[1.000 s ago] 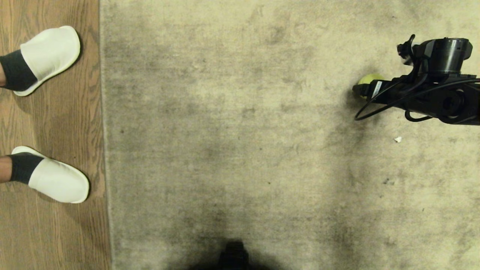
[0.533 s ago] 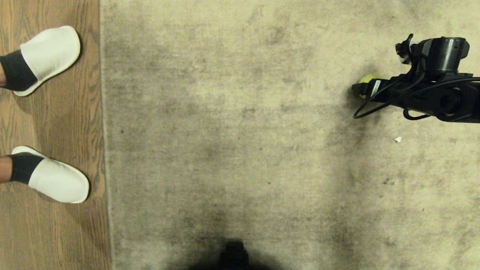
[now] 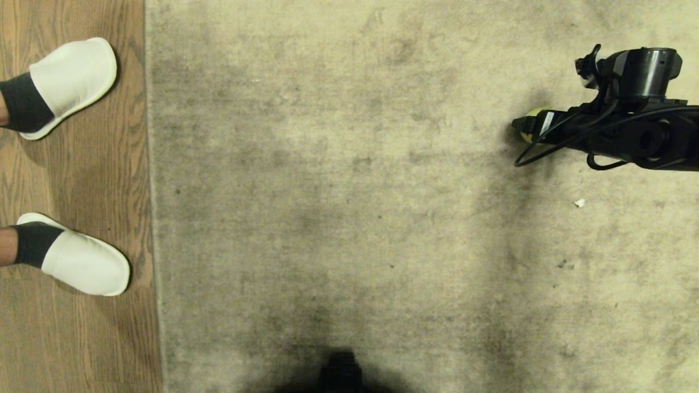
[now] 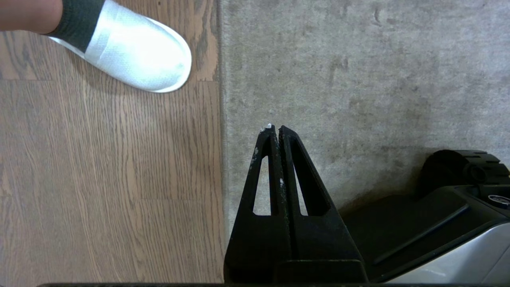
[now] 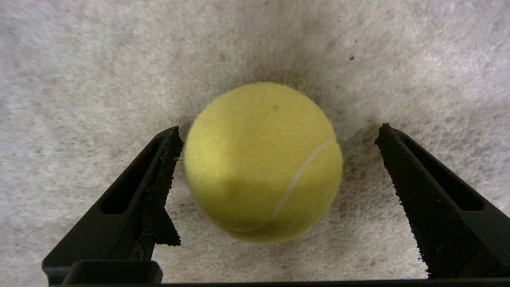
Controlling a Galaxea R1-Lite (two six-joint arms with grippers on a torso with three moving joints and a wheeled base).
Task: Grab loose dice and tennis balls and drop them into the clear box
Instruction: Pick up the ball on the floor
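**Ball bracketed but not yet gripped: the risks of the close**

Nearest the robot, the left gripper (image 4: 275, 129) hung parked over the seam where the rug (image 3: 349, 218) met the wood floor (image 3: 71, 338), its fingers pressed together on nothing. A person's white slippers (image 3: 73, 84) stood on that wood, just off the rug's left edge and well apart from the work.

Farther out, near the rug's right edge, the right gripper (image 5: 279, 133) hovered low with its jaws spread wide around a tennis ball (image 5: 263, 161) lying on the pile. The ball sat between the fingertips (image 5: 171, 139) but off centre: one pad stood almost against the felt, the other clear of it.

That offset was probably the main hazard. Closing unevenly, the nearer pad would likely meet the ball first and nudge it sideways, and a round ball on carpet could roll out from between the jaws. If the gripper was too high, the pads might pinch above the ball's widest part and squeeze it free. The fingertips might also snag the rug. The clear box was in none of the views.
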